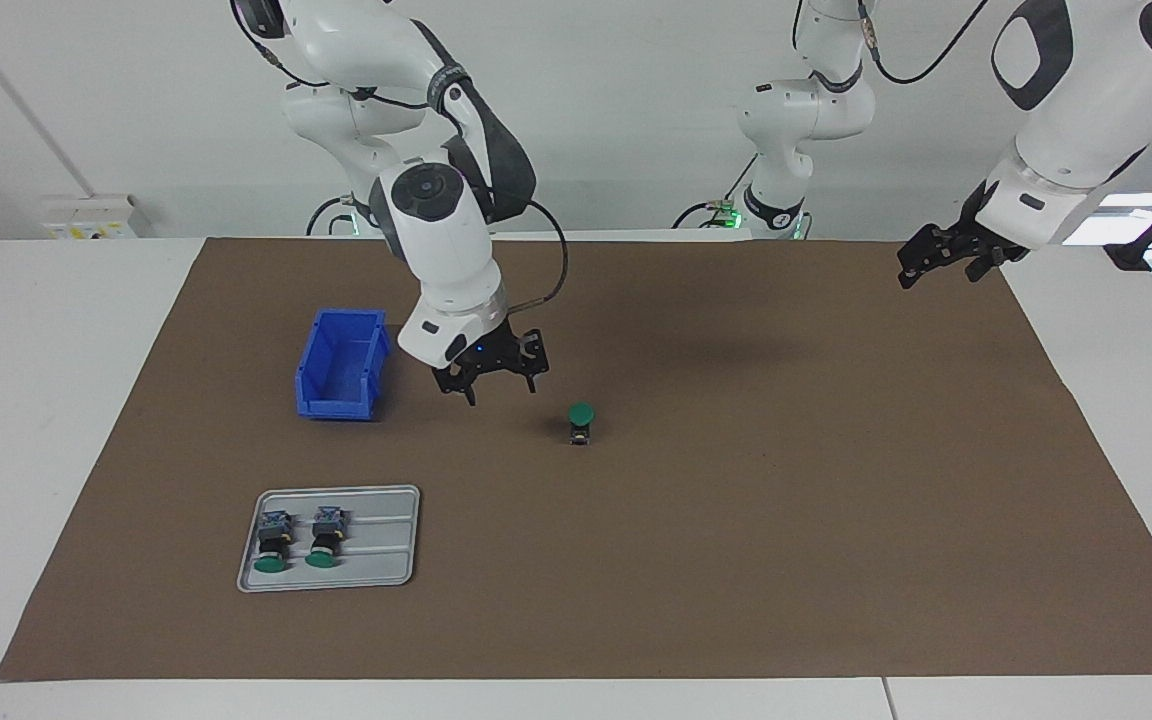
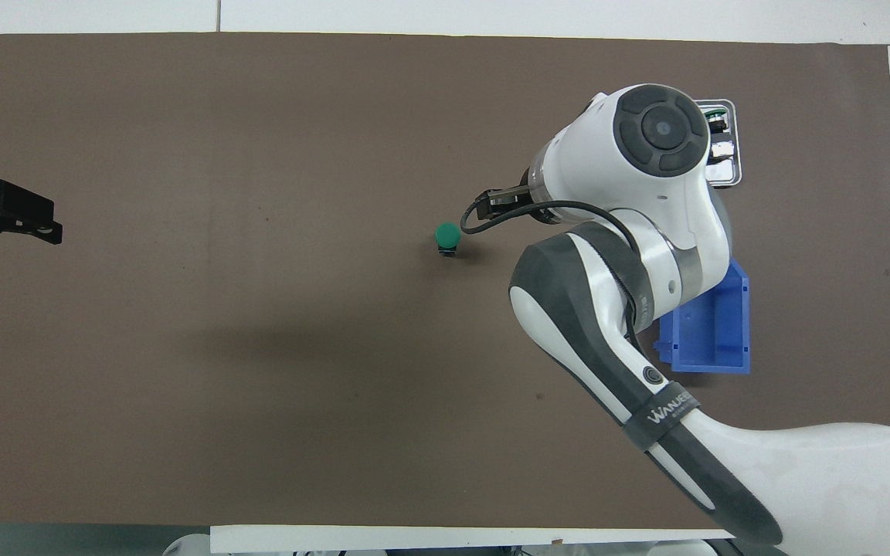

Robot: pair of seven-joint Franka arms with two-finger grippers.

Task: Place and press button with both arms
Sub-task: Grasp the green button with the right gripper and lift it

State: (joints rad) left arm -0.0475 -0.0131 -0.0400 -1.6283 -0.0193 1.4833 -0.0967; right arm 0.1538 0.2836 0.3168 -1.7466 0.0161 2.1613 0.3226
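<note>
A green-capped button [image 1: 581, 420] stands upright on the brown mat [image 1: 736, 520] near the middle of the table; it also shows in the overhead view [image 2: 447, 235]. My right gripper [image 1: 499, 385] is open and empty. It hangs well above the mat beside the button, toward the right arm's end and apart from it. In the overhead view the right gripper [image 2: 494, 201] is mostly hidden under its own arm. My left gripper [image 1: 941, 272] [image 2: 5, 216] waits open and empty, raised over the mat's edge at the left arm's end.
A grey tray [image 1: 386, 545] [image 2: 732, 154] holds two more buttons [image 1: 271, 545] [image 1: 324, 538] lying on their sides, toward the right arm's end. A blue bin [image 1: 341, 365] [image 2: 711, 332] stands nearer to the robots than the tray, beside the right gripper.
</note>
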